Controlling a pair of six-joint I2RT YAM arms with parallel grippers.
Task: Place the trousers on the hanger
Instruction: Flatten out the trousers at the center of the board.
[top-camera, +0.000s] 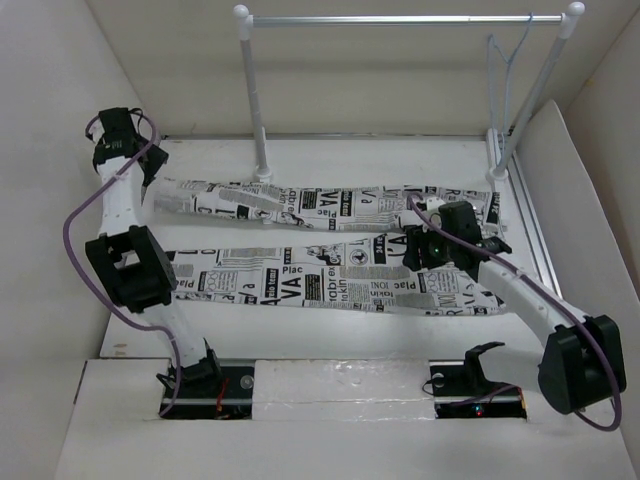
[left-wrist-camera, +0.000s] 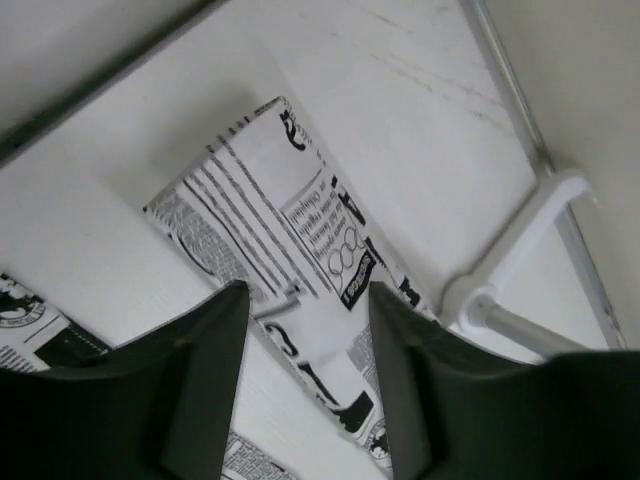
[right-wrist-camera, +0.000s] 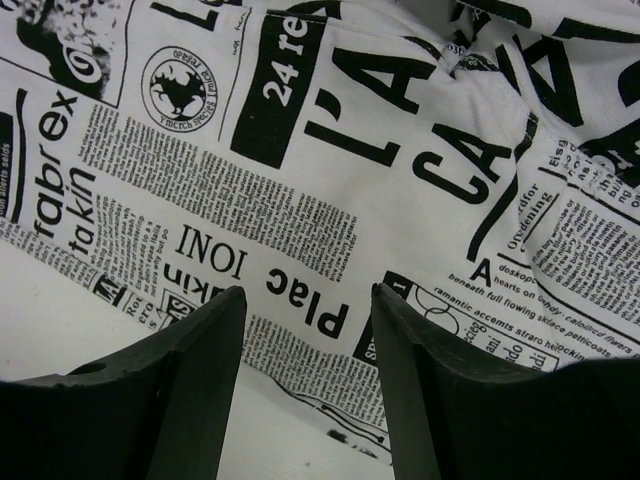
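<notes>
The trousers (top-camera: 330, 245) lie flat on the table, both legs running left and the waist at the right. My left gripper (top-camera: 148, 168) is open and empty, hovering over the cuff end of the far leg, which shows between its fingers in the left wrist view (left-wrist-camera: 290, 215). My right gripper (top-camera: 413, 250) is open and empty just above the fabric near where the legs join; printed cloth (right-wrist-camera: 300, 180) fills the right wrist view. The pale blue hanger (top-camera: 503, 90) hangs from the right end of the rail, away from both grippers.
The silver rail (top-camera: 400, 19) on white posts (top-camera: 254, 100) stands at the back of the table. One post foot (left-wrist-camera: 500, 290) lies close to the far leg's cuff. White walls enclose left, right and back. A metal track (top-camera: 535, 235) runs along the right side.
</notes>
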